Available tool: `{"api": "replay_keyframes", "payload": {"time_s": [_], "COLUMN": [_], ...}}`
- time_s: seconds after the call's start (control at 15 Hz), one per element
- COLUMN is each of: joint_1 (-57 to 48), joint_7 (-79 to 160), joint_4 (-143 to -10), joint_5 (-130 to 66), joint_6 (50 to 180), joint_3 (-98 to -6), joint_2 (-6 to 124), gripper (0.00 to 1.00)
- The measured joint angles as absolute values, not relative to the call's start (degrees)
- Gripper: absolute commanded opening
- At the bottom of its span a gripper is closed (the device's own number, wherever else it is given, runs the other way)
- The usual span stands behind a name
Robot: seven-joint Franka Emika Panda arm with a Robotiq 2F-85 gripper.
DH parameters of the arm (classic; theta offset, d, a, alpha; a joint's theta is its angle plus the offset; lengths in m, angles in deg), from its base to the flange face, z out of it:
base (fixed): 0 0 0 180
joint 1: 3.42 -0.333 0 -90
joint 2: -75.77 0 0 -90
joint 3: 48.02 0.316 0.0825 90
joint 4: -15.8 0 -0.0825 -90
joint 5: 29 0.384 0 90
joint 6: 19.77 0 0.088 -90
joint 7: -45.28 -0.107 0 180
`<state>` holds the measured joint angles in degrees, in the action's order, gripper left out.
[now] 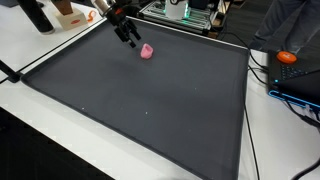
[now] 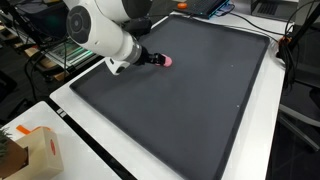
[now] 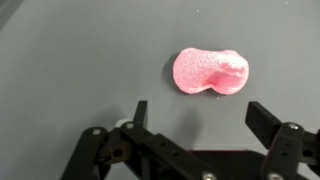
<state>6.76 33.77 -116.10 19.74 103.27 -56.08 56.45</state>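
Observation:
A small pink, peanut-shaped soft lump [image 3: 210,71] lies on the dark grey mat [image 3: 70,60]. In the wrist view my gripper [image 3: 203,115] hangs just short of it, jaws wide open and nothing between them; the lump sits beyond the fingertips, slightly towards the right finger [image 3: 264,120]. In both exterior views the black gripper [image 1: 130,37] [image 2: 150,58] hovers low over the mat right beside the pink lump [image 1: 147,51] [image 2: 167,61], near the mat's far end.
The large dark mat [image 1: 150,110] covers a white table. A cardboard box [image 2: 38,152] stands off the mat's corner. An orange object [image 1: 288,57], cables and electronics [image 1: 185,12] line the table's edges.

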Motion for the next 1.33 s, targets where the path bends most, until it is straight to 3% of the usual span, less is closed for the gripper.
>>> {"api": "replay_keyframes", "payload": {"time_s": [0.53,1.33], "joint_1": [5.28,-2.63], "joint_7": [32.63,31.11], "joint_4": [-110.34,-100.36], "joint_5": [17.91,-11.54], "joint_6": [103.22,99.87], "joint_3": [-55.40,-52.29], "joint_2": [53.20,50.13], "gripper": [1.00,1.00]}}
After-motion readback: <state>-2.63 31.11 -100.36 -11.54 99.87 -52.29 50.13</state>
